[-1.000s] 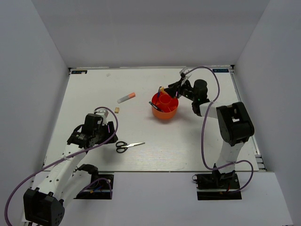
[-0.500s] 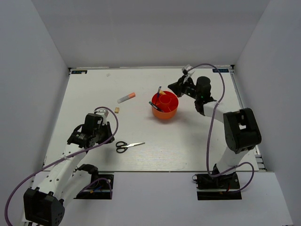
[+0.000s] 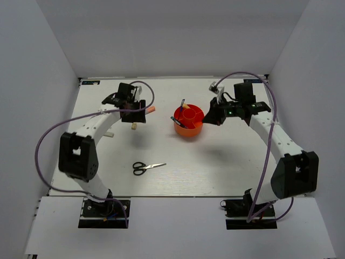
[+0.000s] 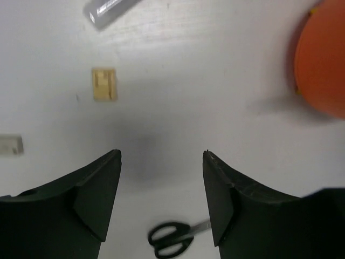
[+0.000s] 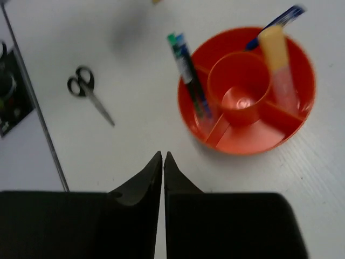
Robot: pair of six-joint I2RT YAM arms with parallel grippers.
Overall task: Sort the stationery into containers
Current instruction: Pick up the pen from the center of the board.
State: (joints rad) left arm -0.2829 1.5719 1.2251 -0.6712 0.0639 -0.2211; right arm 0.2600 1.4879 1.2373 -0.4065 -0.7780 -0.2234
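**Stationery part sorted; three small items and scissors on the table**

Left gripper (image 4: 161,156): fingers stand wide apart with nothing between them. It hangs above the table (image 3: 226,162) in the left part of the work area. In the left wrist view the tan eraser (image 4: 104,84) lies flat ahead of the left finger. The white eraser (image 4: 11,144) sits at the left edge of that view, apart from the tan one. The marker (image 4: 110,9) lies farther off at the top of that view. From above, its orange cap shows just beside the gripper.

Right gripper (image 5: 163,156): fingers are drawn together with only a thin slit between the tips, and nothing is held. It sits just beside the organizer cup (image 5: 253,144), on the cup's right in the top view, and does not touch it.

Organizer cup: upright near the middle of the table. A dark pen (image 5: 188,75) with a green end leans in a ring compartment and sticks out over the rim. The peach-orange highlighter (image 5: 277,59) leans in another ring compartment. A blue-ended pen (image 5: 275,24) stands just beside it; whether the two share a compartment cannot be told.

Scissors (image 3: 148,167): closed and flat on the table, toward the near edge, well apart from the cup and both grippers.
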